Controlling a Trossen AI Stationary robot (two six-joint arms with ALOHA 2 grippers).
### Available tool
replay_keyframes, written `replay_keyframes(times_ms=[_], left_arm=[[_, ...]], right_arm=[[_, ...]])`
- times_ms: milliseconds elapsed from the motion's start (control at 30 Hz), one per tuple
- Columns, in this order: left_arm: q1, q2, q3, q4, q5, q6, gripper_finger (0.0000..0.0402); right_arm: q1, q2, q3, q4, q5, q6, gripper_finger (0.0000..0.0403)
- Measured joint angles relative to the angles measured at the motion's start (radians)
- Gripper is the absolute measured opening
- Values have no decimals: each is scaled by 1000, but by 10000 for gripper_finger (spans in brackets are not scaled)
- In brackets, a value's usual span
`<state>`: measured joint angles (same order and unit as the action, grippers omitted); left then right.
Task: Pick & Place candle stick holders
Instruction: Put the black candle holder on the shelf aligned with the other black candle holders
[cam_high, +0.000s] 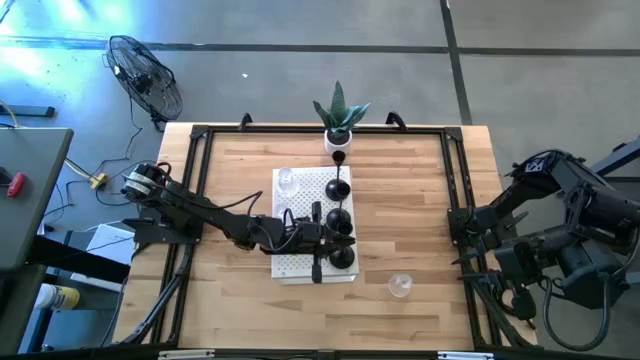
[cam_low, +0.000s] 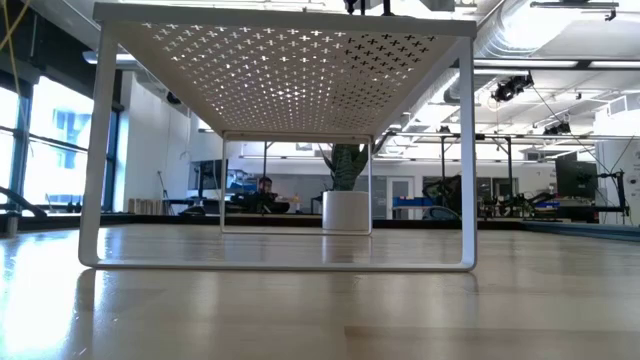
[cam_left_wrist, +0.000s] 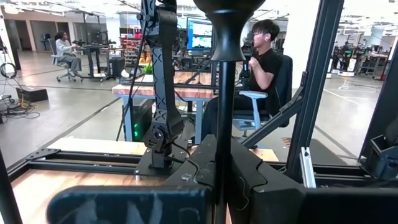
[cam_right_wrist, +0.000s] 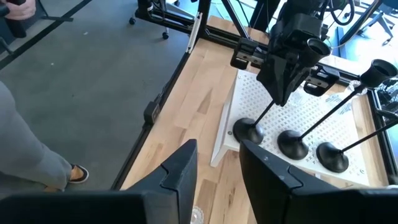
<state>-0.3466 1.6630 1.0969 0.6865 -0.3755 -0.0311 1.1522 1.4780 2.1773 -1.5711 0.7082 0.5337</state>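
A white perforated stand (cam_high: 300, 262) sits mid-table. Black candle stick holders with round bases and thin stems stand in a row on it (cam_high: 339, 214). My left gripper (cam_high: 322, 243) reaches in from the table's left and is shut on the stem of the nearest holder (cam_right_wrist: 247, 132). One clear glass holder (cam_high: 287, 181) stands on the stand, and another (cam_high: 400, 285) on the table near the front. My right gripper (cam_right_wrist: 217, 149) hangs open and high over the table's right side, with nothing between its fingers. My left gripper pinches the thin stem (cam_left_wrist: 224, 106) of the black holder between its two fingers, partway up. The fingers come in level from the table's left and lie across the stem. The holder stays upright, its cup (cam_left_wrist: 227, 25) above the fingers. Its base (cam_right_wrist: 247, 132) is at the stand's near end.
A white pot with a green plant (cam_high: 339, 125) stands at the table's far edge behind the stand. Black frame rails (cam_high: 455, 200) run along the table's left, right and far sides. Bare wood lies on either side of the stand. People sit in the room beyond the table.
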Motion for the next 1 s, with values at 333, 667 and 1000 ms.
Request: replay_keyframes(times_ms=[333, 667, 1000], left_arm=[[0, 0, 0, -7, 11, 0, 8], [0, 3, -4, -27, -19, -97, 32], [0, 3, -4, -65, -14, -136, 107]], right_arm=[[0, 0, 0, 0, 0, -22, 114], [0, 0, 0, 0, -1, -22, 114], [0, 0, 0, 0, -23, -21, 114]])
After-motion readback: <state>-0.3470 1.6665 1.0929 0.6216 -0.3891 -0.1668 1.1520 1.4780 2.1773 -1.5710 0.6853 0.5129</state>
